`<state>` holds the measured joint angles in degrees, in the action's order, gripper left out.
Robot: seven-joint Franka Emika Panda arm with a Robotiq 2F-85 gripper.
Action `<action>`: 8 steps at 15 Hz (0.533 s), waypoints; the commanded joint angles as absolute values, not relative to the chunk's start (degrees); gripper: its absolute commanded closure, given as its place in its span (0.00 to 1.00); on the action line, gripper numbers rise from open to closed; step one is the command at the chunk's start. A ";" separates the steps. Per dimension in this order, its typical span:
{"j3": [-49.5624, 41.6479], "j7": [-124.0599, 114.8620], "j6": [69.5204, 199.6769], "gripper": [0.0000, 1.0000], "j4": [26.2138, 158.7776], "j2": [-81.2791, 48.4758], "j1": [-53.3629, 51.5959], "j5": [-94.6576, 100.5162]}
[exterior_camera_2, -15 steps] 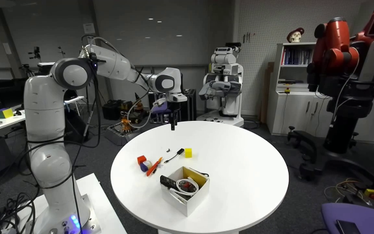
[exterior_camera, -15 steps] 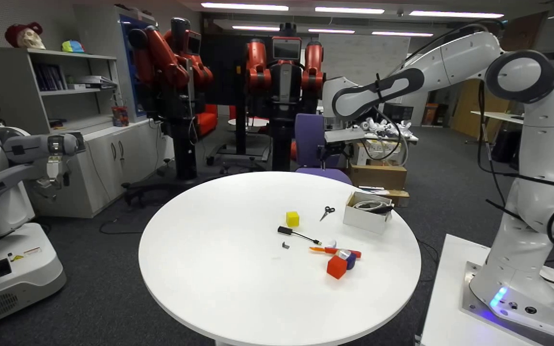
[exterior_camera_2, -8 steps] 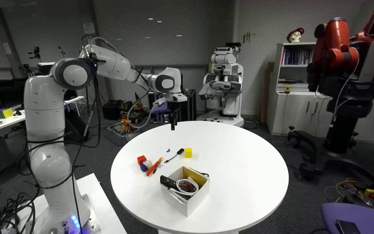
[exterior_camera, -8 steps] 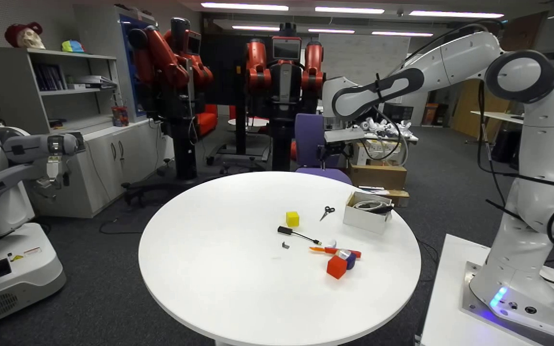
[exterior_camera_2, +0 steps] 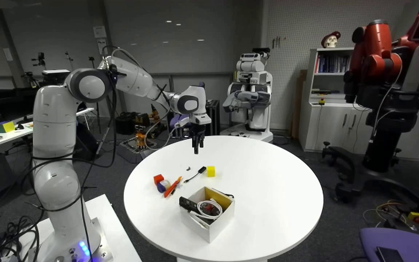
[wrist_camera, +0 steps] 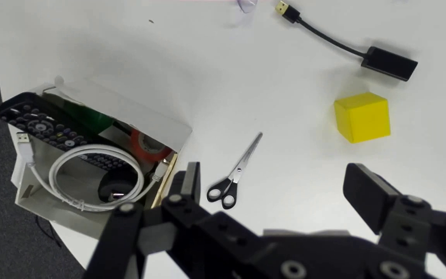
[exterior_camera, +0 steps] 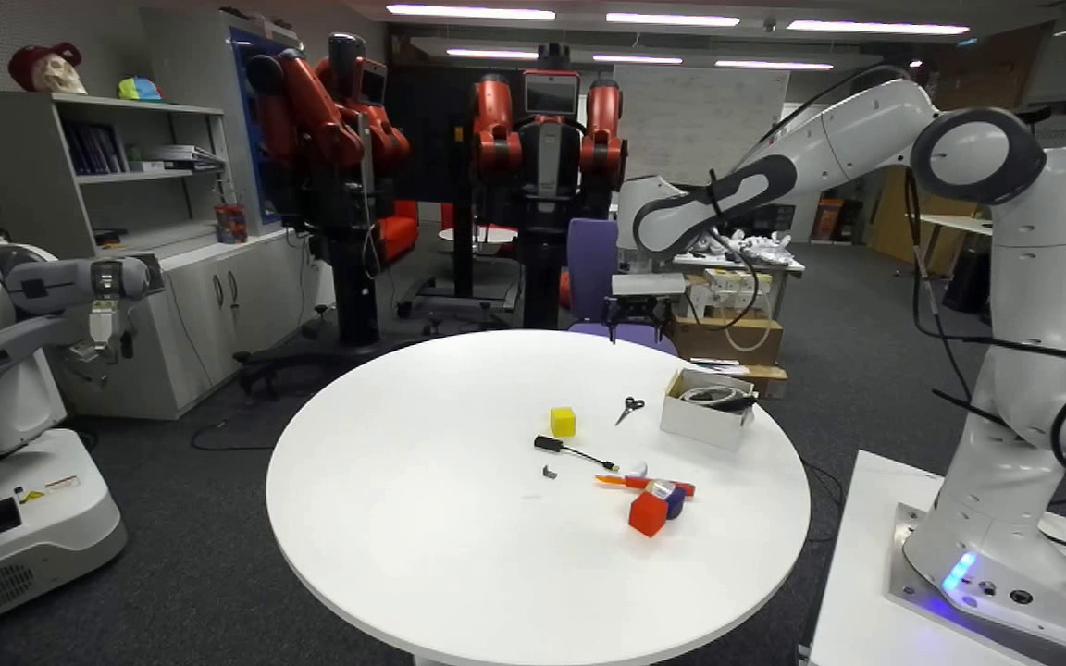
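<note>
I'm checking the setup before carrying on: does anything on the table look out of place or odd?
The black remote looks askew: it leans in the white box, partly under the coiled white cable, with one end jutting over the side rather than resting inside. Nothing looks spilled.

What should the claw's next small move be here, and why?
Probably a slight lowering toward the scissors: the claw hangs open and empty above the table, and the wrist view shows the scissors framed between its fingers.
</note>
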<state>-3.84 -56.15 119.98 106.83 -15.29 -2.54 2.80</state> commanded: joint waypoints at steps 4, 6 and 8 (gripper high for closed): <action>-4.31 -56.87 128.53 0.00 106.12 -21.39 -2.25 1.92; -3.79 -54.06 129.91 0.00 105.09 -23.64 -2.09 1.39; -3.05 -52.04 131.58 0.00 103.96 -25.90 -2.04 -0.24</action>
<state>-3.96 -56.03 129.55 106.32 -23.07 -2.44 2.38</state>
